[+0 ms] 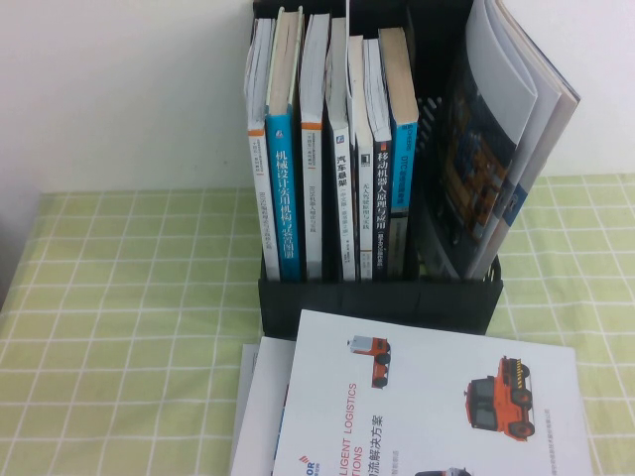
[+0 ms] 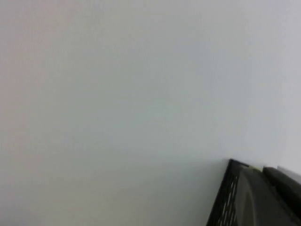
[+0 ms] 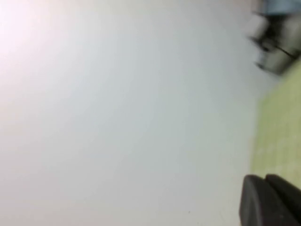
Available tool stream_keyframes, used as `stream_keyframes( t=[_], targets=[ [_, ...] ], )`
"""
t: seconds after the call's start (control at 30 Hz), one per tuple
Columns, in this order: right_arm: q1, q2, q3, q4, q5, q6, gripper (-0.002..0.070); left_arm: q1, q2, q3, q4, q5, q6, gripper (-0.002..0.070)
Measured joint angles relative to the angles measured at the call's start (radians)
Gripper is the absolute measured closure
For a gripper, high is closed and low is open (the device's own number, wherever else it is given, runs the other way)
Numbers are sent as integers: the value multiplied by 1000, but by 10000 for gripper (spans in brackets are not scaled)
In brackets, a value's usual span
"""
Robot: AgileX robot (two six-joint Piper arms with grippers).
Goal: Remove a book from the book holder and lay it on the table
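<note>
A: Where are the two arms?

B: Neither shows from the high camera. The left gripper (image 2: 263,197) appears only in its own wrist view, as dark fingers (image 2: 282,181) at the frame corner, facing the pale wall (image 2: 117,94) with the perforated edge of the book holder (image 2: 225,197) just beside them. The right gripper (image 3: 270,200) likewise shows only in its wrist view, dark fingers (image 3: 256,200) before the same wall, with a strip of the green desk (image 3: 277,127) off to one side.

A: Open or closed?

B: Both pairs lie pressed together, no gap between them, and nothing is held in either.

A: And the book?

B: The book (image 1: 476,159) stands in the book holder (image 1: 377,297), in the rightmost slot, leaning out to the right with its warehouse-photo cover facing the upright row. Other thin brochures (image 1: 541,109) lean behind it. It is well apart from both sets of fingers; neither wrist view shows it.

A: What else is in the book holder?

B: A row of upright books (image 1: 327,149) fills the slots left of the book, spines forward, blue and white.

A: In front of the book holder?

B: A white brochure with orange trucks (image 1: 437,407) lies flat on the desk (image 1: 119,327), just before the holder's low front wall, on top of other pale sheets (image 1: 260,416).
</note>
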Motion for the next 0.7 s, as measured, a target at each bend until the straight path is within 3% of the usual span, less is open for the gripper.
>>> stream_keyframes(
  t=[0.07, 0.17, 0.23, 0.33, 0.47, 0.7],
  targets=[
    [0, 0, -7, -276, 101, -98, 678, 0, 0, 0, 0, -55, -38, 678],
    [0, 0, -106, -804, 400, -126, 678, 0, 0, 0, -1, -187, -85, 678],
    [0, 0, -231, -1198, 636, -19, 678, 0, 0, 0, -2, -264, -115, 678],
    [0, 0, -408, -1557, 827, 263, 678, 0, 0, -29, -3, -256, -143, 678],
    [0, 43, -595, -1729, 904, 466, 678, 0, 0, -145, 18, -131, -170, 678],
    [40, 251, -816, -1760, 1059, 442, 678, 0, 88, -465, 28, 296, -189, 678]
  ],
)
